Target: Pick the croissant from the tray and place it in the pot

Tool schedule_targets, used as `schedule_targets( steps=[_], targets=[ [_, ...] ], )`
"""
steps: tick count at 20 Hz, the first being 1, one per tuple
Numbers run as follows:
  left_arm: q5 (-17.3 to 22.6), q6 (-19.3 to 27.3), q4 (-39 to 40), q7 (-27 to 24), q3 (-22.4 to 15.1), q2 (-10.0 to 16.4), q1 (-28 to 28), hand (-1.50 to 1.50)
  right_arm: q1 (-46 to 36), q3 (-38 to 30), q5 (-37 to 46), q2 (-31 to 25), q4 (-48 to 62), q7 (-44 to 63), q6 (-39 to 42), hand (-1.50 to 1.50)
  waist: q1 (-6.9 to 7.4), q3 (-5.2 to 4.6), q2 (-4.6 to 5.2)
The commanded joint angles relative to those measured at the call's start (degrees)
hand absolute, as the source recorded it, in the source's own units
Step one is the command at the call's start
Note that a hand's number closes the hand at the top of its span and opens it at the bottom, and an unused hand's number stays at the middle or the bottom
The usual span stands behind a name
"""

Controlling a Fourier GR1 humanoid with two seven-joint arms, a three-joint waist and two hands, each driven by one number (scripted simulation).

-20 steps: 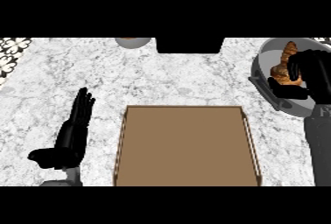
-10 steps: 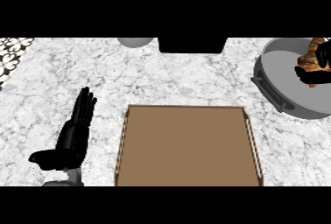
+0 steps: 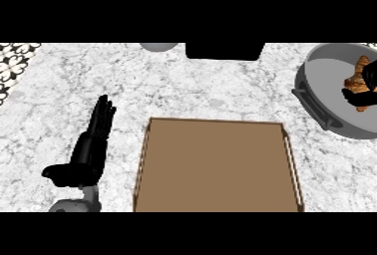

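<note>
Counter: white marble, grey-veined, flat; black-and-white patterned tiles at the upper left.
Tray: brown, matte, rectangular with a thin raised rim, lower centre.
Pot: grey, round, smooth, with a side handle, upper right.
Croissant: golden-brown, ridged, within the pot's rim.
My right hand: right edge, clasped round the croissant.
My left hand: lower left, fingers straight, resting.

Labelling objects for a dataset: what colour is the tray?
Brown tray, clearest in the head view.
</note>
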Motion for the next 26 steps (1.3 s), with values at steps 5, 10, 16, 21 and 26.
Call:
schedule_targets(
  steps=[5,10,16,21,26],
  targets=[
    [0.80,-0.77,1.04,-0.87,0.32,-0.25,0.59,0.00,-3.48,0.00,2.68,-2.48,13.22,6.15,2.82,-1.50,0.67,0.04,0.28],
    [0.28,-0.76,-0.90,-1.18,-0.04,0.17,1.44,0.00,-3.58,-7.77,-6.49,-2.66,13.52,-6.15,5.74,-1.50,0.87,0.22,0.37],
    [1.82,-1.17,-0.27,0.20,1.76,0.78,0.35,0.00,-4.88,-21.76,-21.81,-1.97,13.01,-15.09,10.00,-1.50,-0.44,0.28,0.10],
    [1.16,-0.85,-0.69,0.80,1.57,0.94,-0.27,0.00,-3.56,-26.53,-26.44,-7.56,15.45,-13.88,15.23,-1.50,0.34,0.27,0.55],
    [-0.04,-0.49,1.05,-1.64,0.15,-0.33,0.76,0.00,-0.25,-28.89,-28.81,-10.91,15.83,-15.99,17.46,-1.50,0.46,0.32,0.84]
  ],
)
